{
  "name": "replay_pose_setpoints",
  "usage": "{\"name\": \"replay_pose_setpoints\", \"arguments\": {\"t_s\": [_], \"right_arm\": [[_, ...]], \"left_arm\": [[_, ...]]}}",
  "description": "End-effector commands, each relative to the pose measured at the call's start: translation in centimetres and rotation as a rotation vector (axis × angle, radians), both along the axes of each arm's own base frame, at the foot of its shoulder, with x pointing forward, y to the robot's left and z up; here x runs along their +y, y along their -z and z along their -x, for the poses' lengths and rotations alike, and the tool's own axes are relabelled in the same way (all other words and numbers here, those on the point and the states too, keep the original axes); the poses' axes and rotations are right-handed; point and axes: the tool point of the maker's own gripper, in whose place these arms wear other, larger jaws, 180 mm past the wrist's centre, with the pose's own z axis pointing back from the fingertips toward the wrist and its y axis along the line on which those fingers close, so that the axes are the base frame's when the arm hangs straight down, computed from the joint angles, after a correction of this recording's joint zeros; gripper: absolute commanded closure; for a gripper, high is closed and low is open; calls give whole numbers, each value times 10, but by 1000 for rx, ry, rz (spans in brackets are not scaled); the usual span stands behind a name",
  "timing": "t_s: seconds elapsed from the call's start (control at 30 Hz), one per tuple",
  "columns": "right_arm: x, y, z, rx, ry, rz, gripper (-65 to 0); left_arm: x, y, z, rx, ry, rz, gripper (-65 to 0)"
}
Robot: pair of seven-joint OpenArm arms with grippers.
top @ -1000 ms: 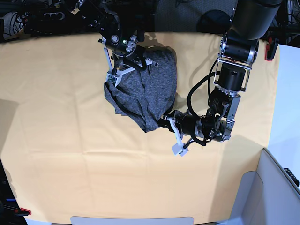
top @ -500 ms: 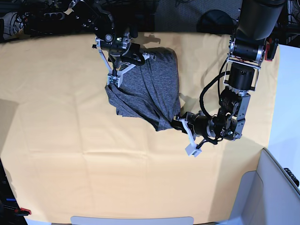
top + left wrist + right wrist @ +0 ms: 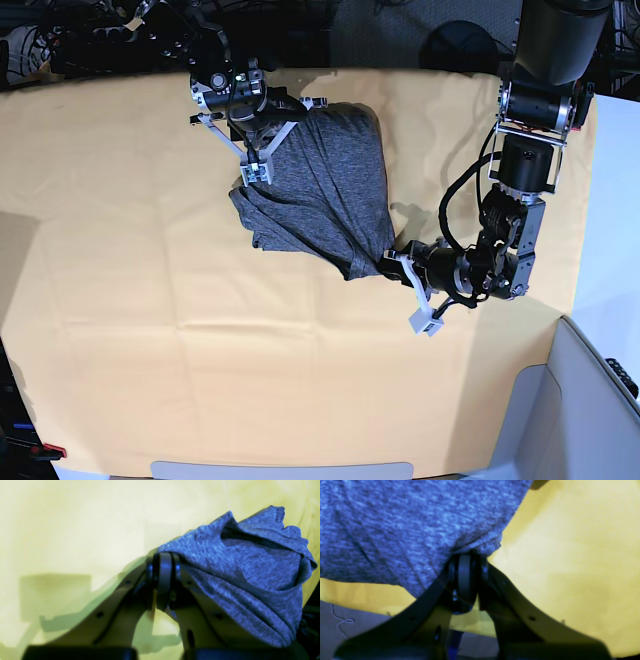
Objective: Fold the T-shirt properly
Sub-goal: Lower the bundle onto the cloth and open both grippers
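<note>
The desk [image 3: 120, 330] is covered by a yellow-orange cloth [image 3: 300, 400]. The grey T-shirt [image 3: 325, 190] lies bunched at the far middle, stretched between both arms. The left tool [image 3: 392, 262] is clenched on the shirt's near right corner. The right tool [image 3: 268, 128] is clenched on the shirt's far left edge.

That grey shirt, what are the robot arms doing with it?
Both arms are holding the grey T-shirt over the yellow-orange table cloth. The left gripper pinches one corner and the right gripper pinches another, both shut tight. The shirt is bunched up between them, not neatly folded yet.
</note>
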Motion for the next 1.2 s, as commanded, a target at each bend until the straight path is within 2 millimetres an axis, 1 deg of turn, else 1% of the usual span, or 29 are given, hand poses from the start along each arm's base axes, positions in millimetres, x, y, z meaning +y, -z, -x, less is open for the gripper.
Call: {"name": "replay_pose_setpoints", "arguments": {"t_s": [0.0,0.27,0.33,0.37,0.4,0.43,0.47,0.6,0.77,0.93,1.07,1.17], "right_arm": [[-5,1,4,18,5,23,-17],[-4,1,4,19,4,21,-21],[-4,1,4,19,4,21,-24],[-4,1,4,19,4,21,-40],[-4,1,4,19,4,21,-79],[-5,2,5,21,7,23,-104],[-6,1,4,22,28,20,-116],[-10,1,0,36,148,7,-119],[-10,0,0,35,149,6,-119],[-7,-12,-1,15,146,-14,-120],[-7,-14,-2,11,145,-16,-120],[-8,-14,-4,16,200,-24,-120]], "left_arm": [[6,-23,-22,-75,-32,14,-6],[5,-23,-22,-75,-30,17,-13],[5,-23,-22,-75,-30,17,-66],[5,-23,-22,-75,-30,17,-109],[5,-23,-22,-76,-31,18,-143],[5,-24,-22,-78,-32,18,-156],[4,-24,-23,-84,-35,22,-159],[6,-26,-26,-97,-44,26,-155],[7,-26,-26,-98,-45,25,-155],[7,-26,-26,-98,-43,25,-156],[7,-26,-26,-98,-43,25,-156],[7,-26,-26,-98,-43,25,-156]]}}
